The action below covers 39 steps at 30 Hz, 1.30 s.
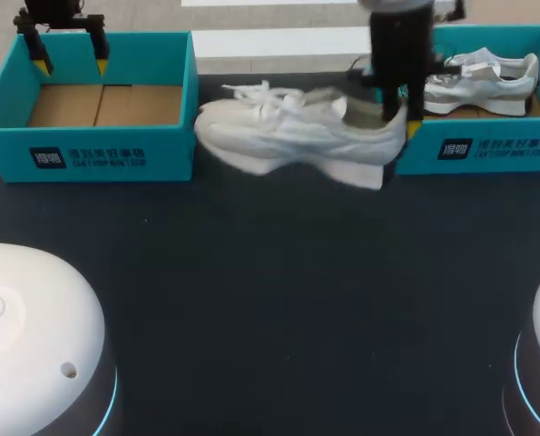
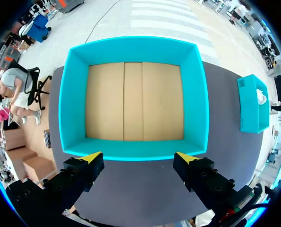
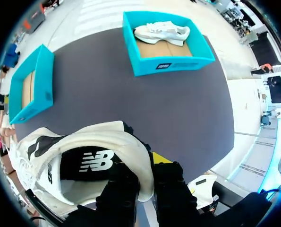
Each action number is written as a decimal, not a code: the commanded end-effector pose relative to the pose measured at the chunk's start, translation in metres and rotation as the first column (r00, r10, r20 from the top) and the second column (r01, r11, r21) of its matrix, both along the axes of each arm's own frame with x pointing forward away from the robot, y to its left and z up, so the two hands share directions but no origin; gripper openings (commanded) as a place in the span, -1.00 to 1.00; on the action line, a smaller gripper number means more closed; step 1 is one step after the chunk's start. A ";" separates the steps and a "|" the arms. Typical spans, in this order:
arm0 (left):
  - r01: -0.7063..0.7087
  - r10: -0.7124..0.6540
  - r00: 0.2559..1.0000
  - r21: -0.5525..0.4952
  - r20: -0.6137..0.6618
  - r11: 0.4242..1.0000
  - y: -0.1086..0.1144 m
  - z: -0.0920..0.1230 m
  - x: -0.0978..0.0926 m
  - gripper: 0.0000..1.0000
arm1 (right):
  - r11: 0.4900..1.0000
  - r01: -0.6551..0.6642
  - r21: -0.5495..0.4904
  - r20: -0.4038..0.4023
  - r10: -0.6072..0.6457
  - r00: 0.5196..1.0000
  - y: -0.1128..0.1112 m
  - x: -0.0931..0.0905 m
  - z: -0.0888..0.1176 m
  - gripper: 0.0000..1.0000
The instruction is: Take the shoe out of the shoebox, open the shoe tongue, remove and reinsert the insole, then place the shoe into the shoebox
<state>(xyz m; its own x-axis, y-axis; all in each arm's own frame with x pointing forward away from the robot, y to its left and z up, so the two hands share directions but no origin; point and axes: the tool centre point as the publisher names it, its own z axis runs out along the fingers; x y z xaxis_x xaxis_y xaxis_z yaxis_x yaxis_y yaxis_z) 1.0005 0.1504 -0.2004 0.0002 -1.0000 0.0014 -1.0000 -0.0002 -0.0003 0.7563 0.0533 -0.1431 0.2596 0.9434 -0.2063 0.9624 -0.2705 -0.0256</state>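
shoe [image 1: 292, 136] clamped at heel in right gripper [image 1: 402, 113], above table [image 1: 270, 300]

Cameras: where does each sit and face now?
Head view: above and behind, looking down on the table; left gripper, right gripper show.
Left wrist view: over the empty shoebox, looking into it; own open gripper shows.
Right wrist view: above the table, looking down past its gripper shut on the shoe.
All three show the other shoebox too.

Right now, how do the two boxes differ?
The left box is empty; the right box holds a white shoe. The left gripper hangs open over the left box; the right gripper holds a second shoe over the table, outside the right box. Both are teal with cardboard floors.
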 end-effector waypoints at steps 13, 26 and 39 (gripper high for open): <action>0.000 0.000 1.000 0.001 0.000 1.000 0.000 0.000 0.000 1.00 | 0.991 -0.027 -0.134 -0.104 0.013 0.994 0.020 -0.014 -0.026 -1.00; 0.000 0.000 1.000 0.001 0.000 1.000 0.000 0.000 0.000 1.00 | 0.990 -0.045 -0.136 -0.103 0.031 0.994 0.027 -0.015 -0.043 -1.00; 0.000 0.000 1.000 0.001 0.000 1.000 0.000 0.000 0.000 1.00 | 0.991 -0.044 -0.123 -0.102 0.032 0.994 0.051 -0.040 -0.128 -1.00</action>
